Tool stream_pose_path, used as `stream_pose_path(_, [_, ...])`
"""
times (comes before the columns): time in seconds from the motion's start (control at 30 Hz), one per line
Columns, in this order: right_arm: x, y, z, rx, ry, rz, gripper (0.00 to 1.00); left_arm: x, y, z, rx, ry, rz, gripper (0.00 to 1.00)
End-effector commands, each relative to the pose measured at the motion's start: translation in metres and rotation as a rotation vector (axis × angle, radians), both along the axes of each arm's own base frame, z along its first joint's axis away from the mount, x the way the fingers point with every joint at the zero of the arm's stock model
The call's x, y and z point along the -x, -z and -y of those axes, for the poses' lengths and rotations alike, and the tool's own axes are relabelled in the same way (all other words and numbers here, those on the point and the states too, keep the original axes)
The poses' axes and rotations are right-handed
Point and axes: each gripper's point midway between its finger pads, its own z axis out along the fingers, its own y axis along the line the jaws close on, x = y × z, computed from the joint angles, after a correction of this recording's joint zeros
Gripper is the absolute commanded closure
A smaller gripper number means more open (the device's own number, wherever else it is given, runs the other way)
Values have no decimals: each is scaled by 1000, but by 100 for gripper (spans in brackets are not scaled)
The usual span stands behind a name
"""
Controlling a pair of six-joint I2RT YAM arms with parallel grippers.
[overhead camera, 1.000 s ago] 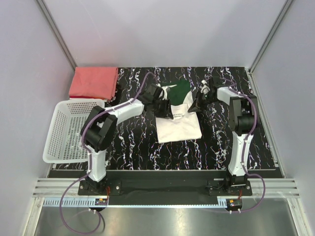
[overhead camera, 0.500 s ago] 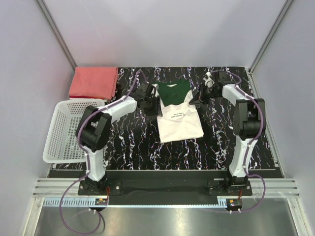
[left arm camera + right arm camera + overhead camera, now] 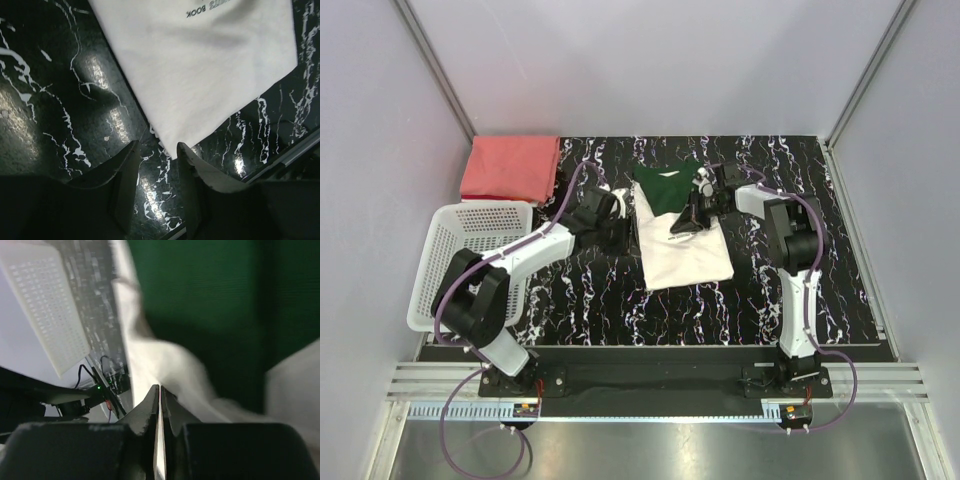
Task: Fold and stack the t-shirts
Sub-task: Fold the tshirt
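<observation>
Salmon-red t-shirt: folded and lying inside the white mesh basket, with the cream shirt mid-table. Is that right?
Not quite. The salmon-red t-shirt is folded, but it lies on the far-left corner of the table, beyond the white mesh basket, not inside it. The top external view shows this. The cream shirt is mid-table.

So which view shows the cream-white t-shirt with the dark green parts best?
Top external: the whole cream-white and green t-shirt is in frame. Left wrist shows only its white corner with lettering; right wrist, blurred cloth close up.
</observation>
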Motion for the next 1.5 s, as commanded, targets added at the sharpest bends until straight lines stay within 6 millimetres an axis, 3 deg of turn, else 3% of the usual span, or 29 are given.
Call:
stream_pose_path(0.0, [-17,5,-1,-41,6,-3,91,2,-13,1,45,6,44,59])
stream_pose_path(0.1, [-21,0,0,-59,12,-7,91,4,-12,-1,39,11,44,58])
stream_pose_path(0.17, [-22,-20,0,-68,13,29,91,5,-14,0,45,18,49,57])
stream_pose_path(0.27, [-12,-54,0,-95,0,78,89,10,-13,5,60,43,35,56])
stream_pose_path(0.37, [9,-67,7,-81,4,96,87,16,-5,8,65,55,14,56])
stream_pose_path(0.5, [41,-56,14,-61,-10,69,87,19,6,13,78,61,-5,56])
stream_pose_path(0.57, [48,-48,18,-38,-4,59,87,21,10,14,82,62,-19,56])
stream_pose_path(0.73, [62,3,25,23,-18,-18,87,23,22,13,78,68,-36,55])
stream_pose_path(0.87, [65,30,33,57,-1,-76,88,30,27,7,64,67,-44,53])
stream_pose_path(1.0, [66,9,37,73,29,-47,83,35,30,-4,30,35,-39,50])
stream_pose_path(1.03, [64,-12,37,63,37,-1,82,37,31,-5,29,35,-42,49])
stream_pose_path(1.13, [65,-46,45,97,107,47,69,47,37,-3,48,48,-71,48])
stream_pose_path(1.2, [68,-55,59,155,197,52,64,50,39,0,61,54,-76,47])
stream_pose_path(1.3, [82,-45,84,240,309,-33,56,53,43,2,73,51,-88,45])
stream_pose_path(1.4, [95,-27,120,377,444,-95,55,56,44,10,120,53,-103,42])
stream_pose_path(1.47, [110,-16,130,407,480,-143,54,57,46,17,151,62,-113,41])
